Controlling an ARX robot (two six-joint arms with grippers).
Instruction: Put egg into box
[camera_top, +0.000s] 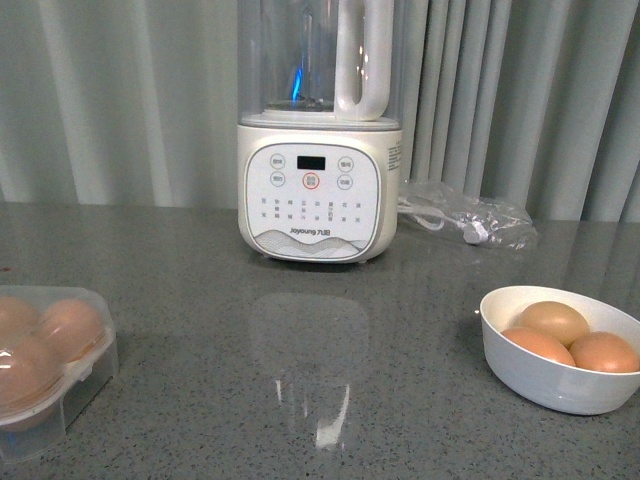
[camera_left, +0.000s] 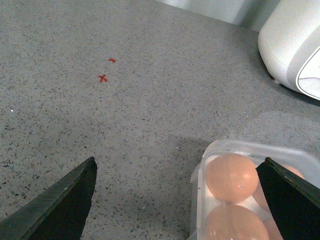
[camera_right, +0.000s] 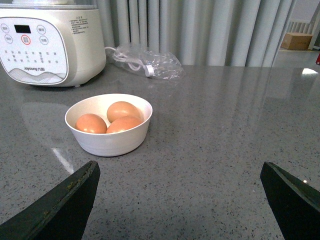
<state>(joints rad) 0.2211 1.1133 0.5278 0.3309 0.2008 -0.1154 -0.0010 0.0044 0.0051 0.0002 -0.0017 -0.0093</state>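
Three orange-brown eggs (camera_top: 555, 320) lie in a round white bowl (camera_top: 540, 380) at the front right of the grey counter; they also show in the right wrist view (camera_right: 122, 110). The clear plastic box (camera_top: 70, 385) sits at the front left with brown eggs in its cups. In the left wrist view the box (camera_left: 250, 150) shows four eggs, two of them partly hidden. My left gripper (camera_left: 177, 187) is open and empty above the counter, one finger over the box. My right gripper (camera_right: 180, 192) is open and empty, short of the bowl (camera_right: 110, 142). Neither arm shows in the front view.
A white Joyoung blender (camera_top: 320, 190) stands at the back centre. A plastic bag with a cable (camera_top: 470, 215) lies to its right. Grey curtains hang behind. Small red marks (camera_left: 103, 78) are on the counter near the box.
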